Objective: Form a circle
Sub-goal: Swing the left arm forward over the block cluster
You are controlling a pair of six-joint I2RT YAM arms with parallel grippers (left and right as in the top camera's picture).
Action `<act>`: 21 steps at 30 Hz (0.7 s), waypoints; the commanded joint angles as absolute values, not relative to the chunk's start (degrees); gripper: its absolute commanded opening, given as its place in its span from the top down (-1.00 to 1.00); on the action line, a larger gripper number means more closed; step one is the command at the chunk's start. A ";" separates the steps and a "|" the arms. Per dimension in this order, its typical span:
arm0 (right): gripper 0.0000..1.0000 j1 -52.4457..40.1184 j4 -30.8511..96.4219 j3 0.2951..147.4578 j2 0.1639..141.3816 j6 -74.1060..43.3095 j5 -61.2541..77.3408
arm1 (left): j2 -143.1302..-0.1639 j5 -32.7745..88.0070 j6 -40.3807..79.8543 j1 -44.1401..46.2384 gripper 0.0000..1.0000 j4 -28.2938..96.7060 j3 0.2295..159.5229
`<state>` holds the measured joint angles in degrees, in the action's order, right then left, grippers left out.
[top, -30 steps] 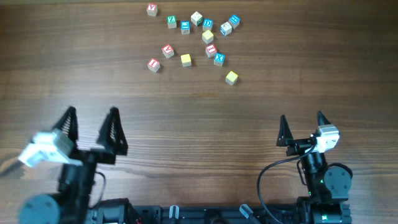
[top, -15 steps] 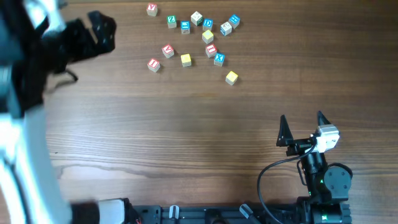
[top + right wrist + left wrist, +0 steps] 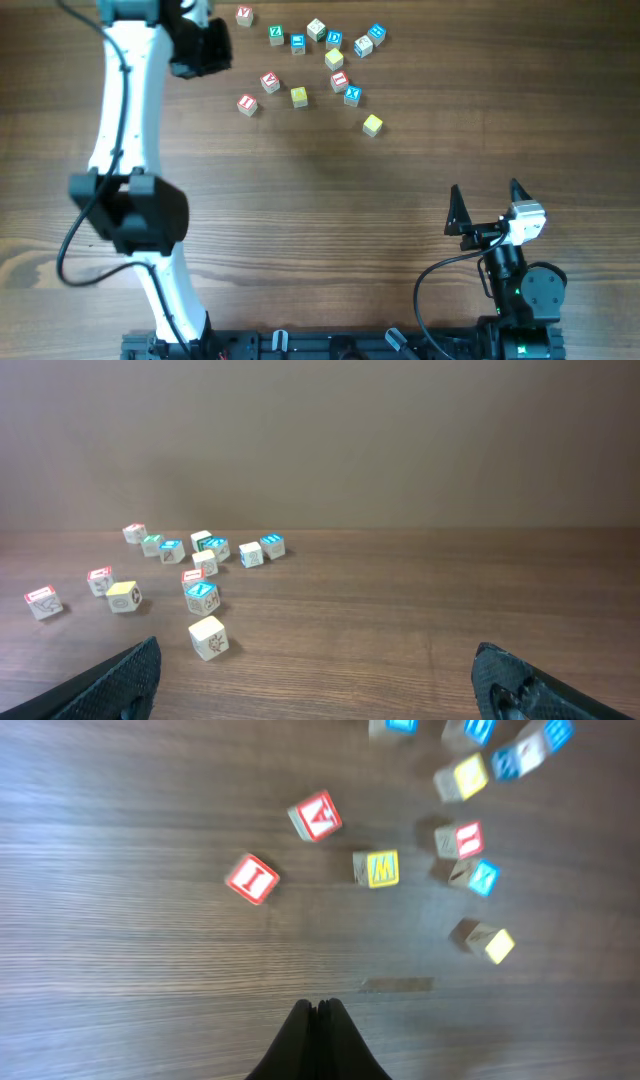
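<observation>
Overhead, the circle is not a ring yet. Its likely pieces lie in a loose arc toward the far edge of the table [image 3: 300, 220]: a red I cube [image 3: 247, 103], a second red cube [image 3: 269, 81], a yellow cube [image 3: 299, 96], then a third red cube [image 3: 340, 79] with a blue cube [image 3: 352, 95] just beside it. More cubes sit in a scatter [image 3: 330, 38] just beyond them, and a stray yellow cube [image 3: 372, 124] lies apart on the near side.

These look like small wooden blocks — light, stiff and hard-edged, likely to slide easily on the smooth wood. A nudge against the middle of a flat side face should move one straight, while contact at a corner would probably spin it. To lift one, a pinch across two opposite faces seems safest.

The left gripper [image 3: 318, 1010] has its fingers pressed together with nothing between them. It hangs over bare wood near the red I cube, touching no block. The right gripper [image 3: 485, 200] stands spread wide and empty, well apart from the cubes, near its base.
</observation>
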<state>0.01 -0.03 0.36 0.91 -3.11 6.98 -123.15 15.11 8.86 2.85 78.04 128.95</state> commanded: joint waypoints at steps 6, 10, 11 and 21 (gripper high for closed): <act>-0.99 0.25 -0.34 0.30 0.67 -2.59 5.98 | -132.20 15.18 9.87 14.59 0.92 78.00 129.34; -0.99 0.25 -0.32 0.30 0.93 -2.59 5.98 | -135.81 15.18 9.89 21.52 0.92 78.02 128.44; -0.99 0.25 -0.34 0.30 0.95 -2.59 5.98 | -136.68 15.18 9.89 23.18 0.92 78.04 128.44; -0.99 0.25 -0.34 0.30 0.97 -2.57 5.98 | -143.92 10.04 14.20 36.62 0.92 72.75 128.44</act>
